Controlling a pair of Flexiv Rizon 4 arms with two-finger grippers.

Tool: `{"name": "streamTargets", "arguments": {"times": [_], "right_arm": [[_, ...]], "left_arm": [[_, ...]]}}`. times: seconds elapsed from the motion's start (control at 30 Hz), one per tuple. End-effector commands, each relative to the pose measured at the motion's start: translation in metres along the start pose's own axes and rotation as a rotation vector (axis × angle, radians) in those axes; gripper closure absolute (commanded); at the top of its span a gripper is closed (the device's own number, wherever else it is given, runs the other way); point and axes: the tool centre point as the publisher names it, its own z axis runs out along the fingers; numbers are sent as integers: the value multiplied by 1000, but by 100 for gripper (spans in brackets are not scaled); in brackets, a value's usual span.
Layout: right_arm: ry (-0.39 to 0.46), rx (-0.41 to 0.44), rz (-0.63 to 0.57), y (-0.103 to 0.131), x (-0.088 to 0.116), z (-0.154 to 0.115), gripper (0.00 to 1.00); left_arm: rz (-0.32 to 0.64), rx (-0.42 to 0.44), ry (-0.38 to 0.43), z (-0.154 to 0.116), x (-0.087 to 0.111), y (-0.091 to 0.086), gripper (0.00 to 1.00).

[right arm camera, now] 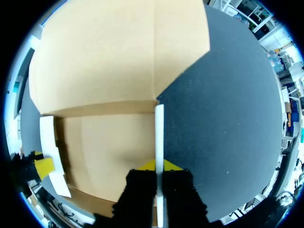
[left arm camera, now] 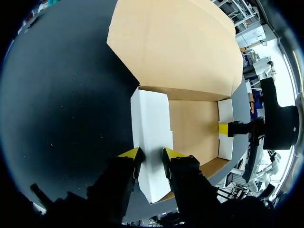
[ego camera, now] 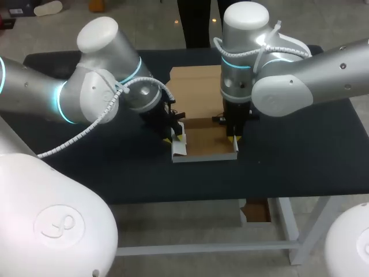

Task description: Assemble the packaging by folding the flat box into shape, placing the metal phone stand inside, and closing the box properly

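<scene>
With the right claw (right arm camera: 159, 166) pinching the 3 o'clock wall (right arm camera: 159, 128) upright, the left claw (left arm camera: 152, 155), grip unclear, should square the 9 o'clock flap (left arm camera: 149, 118).

In your head view the right arm (ego camera: 288, 81) covers part of the box (ego camera: 196, 92) at upper centre; it and the left arm (ego camera: 57, 98) run off the frame's sides.
</scene>
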Motion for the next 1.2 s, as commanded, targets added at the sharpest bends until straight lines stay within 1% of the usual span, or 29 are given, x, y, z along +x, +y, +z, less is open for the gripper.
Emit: {"name": "streamTargets", "arguments": {"times": [0.03, 0.17, 0.43, 0.5, 0.67, 0.9, 1.2], "right_arm": [[-2, 3, -1, 0, 1, -1, 100], [-2, 3, -1, 0, 1, -1, 100], [-2, 3, -1, 0, 1, -1, 100], [-2, 3, -1, 0, 1, -1, 100], [-2, 3, -1, 0, 1, -1, 100], [-2, 3, -1, 0, 1, -1, 100], [-2, 3, -1, 0, 1, -1, 100]], "left_arm": [[-5, 3, -224, 11, 4, 0, 69], [-12, 4, -257, 14, 4, 0, 69], [-27, 42, -338, 20, 5, 1, 72], [-23, 38, -332, 21, 5, 1, 73], [-26, 39, -347, 24, 3, 1, 78], [-28, 37, -368, 27, 1, -1, 78], [-31, 30, -374, 30, -1, -1, 80]]}}
